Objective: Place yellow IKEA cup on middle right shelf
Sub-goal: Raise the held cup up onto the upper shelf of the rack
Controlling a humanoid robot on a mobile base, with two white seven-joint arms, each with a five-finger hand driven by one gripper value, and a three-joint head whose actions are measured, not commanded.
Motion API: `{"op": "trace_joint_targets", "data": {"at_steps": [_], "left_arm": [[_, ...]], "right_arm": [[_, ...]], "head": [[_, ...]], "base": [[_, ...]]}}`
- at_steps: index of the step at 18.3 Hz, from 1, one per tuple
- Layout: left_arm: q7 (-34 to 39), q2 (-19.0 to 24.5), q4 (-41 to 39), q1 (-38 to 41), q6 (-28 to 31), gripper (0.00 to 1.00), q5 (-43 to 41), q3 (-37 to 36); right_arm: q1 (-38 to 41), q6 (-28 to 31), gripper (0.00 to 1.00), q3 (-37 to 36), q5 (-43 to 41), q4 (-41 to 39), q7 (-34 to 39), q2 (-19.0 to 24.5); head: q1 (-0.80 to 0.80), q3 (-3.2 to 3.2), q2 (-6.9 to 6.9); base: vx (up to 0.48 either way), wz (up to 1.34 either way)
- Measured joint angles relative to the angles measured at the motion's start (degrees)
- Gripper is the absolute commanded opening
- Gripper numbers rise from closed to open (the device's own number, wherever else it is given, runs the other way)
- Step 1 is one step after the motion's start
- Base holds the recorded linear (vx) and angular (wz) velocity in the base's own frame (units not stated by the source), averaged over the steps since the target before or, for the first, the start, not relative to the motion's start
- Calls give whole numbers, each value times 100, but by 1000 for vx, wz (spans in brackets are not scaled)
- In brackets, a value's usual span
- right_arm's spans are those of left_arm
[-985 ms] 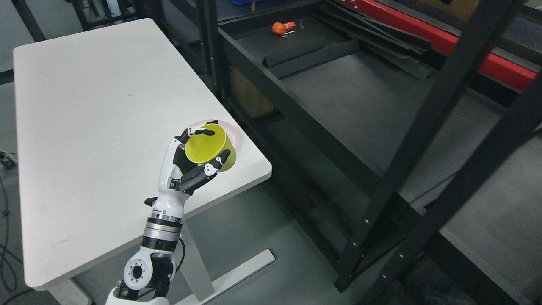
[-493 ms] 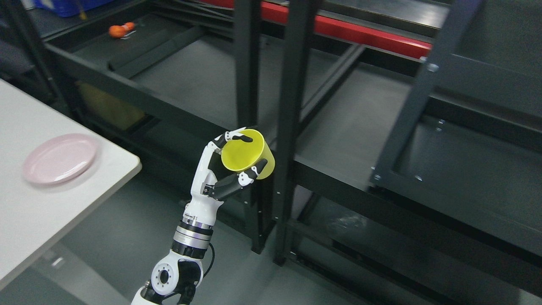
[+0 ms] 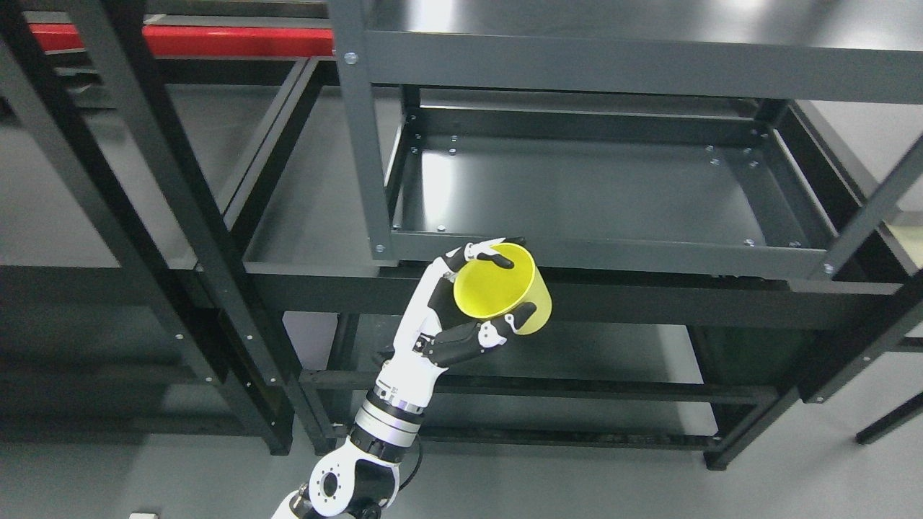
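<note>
Arm from lower left, left hand [image 3: 472,310] wrapped round the yellow cup [image 3: 505,290], thumb hooked on the upper rim, fingers under the side. Cup held tipped, mouth facing the camera, axis running back toward the rack, just in front of and slightly below the shelf's front rail [image 3: 649,252]. Shelf tray [image 3: 577,187] lies beyond and up-right of the cup, bare. Likely needs lifting over the rail, then righting. Right hand not visible.
</note>
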Motion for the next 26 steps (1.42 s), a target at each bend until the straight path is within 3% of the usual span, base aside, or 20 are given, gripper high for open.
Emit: {"op": "trace_joint_targets", "data": {"at_steps": [8,14,20,26], "left_arm": [[9,0,-292,-789,-30,2,62,-402],[-6,0,-488,-1487,-660,2,78,-798],[32,0,-578,-2511,-819,2,97,-1089],[672,0,-488,-3568,-189,0,429,-1046]], "right_arm": [[-9,0,99,0,0,-1,0,0],[-6,0,99,0,0,-1,0,0],[-6,0,99,0,0,-1,1,0],[3,0,99,0,0,0,1,0]], "head": [[0,0,0],[0,0,0],[0,0,0],[0,0,-1]], "base": [[45,9],[52,-78],[62,-41],[98,68]]}}
